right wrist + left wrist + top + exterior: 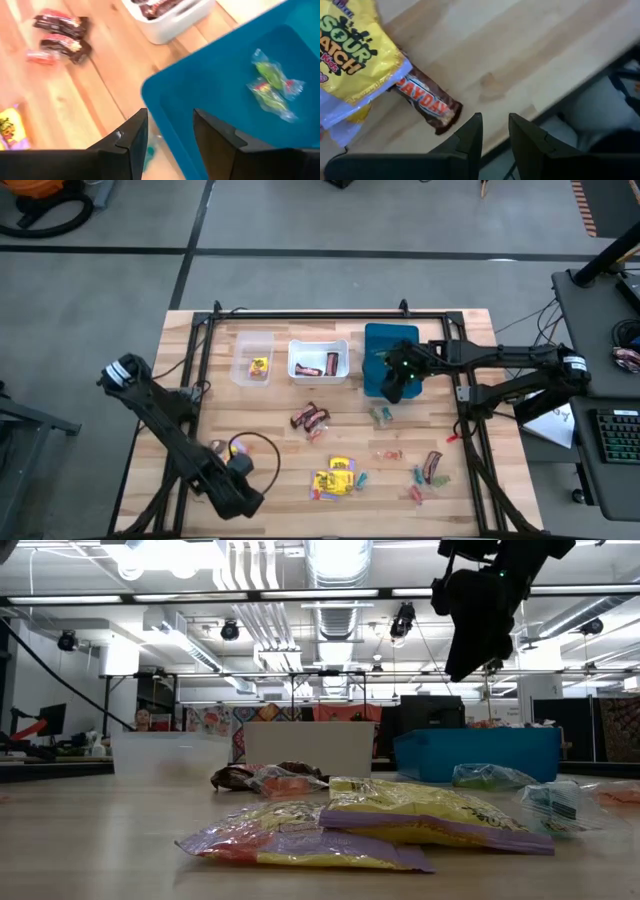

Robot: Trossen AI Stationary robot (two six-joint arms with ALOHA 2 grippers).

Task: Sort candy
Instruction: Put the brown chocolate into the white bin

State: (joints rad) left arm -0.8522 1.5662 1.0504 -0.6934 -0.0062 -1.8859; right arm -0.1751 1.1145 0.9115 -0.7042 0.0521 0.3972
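Candy lies loose on the wooden table [280, 430]: yellow packets [335, 478], brown bars [310, 418], teal pieces [380, 415], and red and green pieces [425, 475]. My left gripper [495, 131] hangs near the table's front left edge, fingers slightly apart with nothing between them. Just beyond it are a brown Payday bar [426, 101] and a yellow Sour Patch packet [355, 55]. My right gripper [170, 131] stands open above the near wall of the blue bin [225, 85], where two green pieces [270, 85] lie.
Three bins stand in a row at the back: a clear one [252, 360] holding a yellow piece, a white one [318, 362] holding brown bars, and the blue bin [390, 340]. A black frame [330, 315] runs round the table. In the low view the yellow packets [400, 815] lie close in front.
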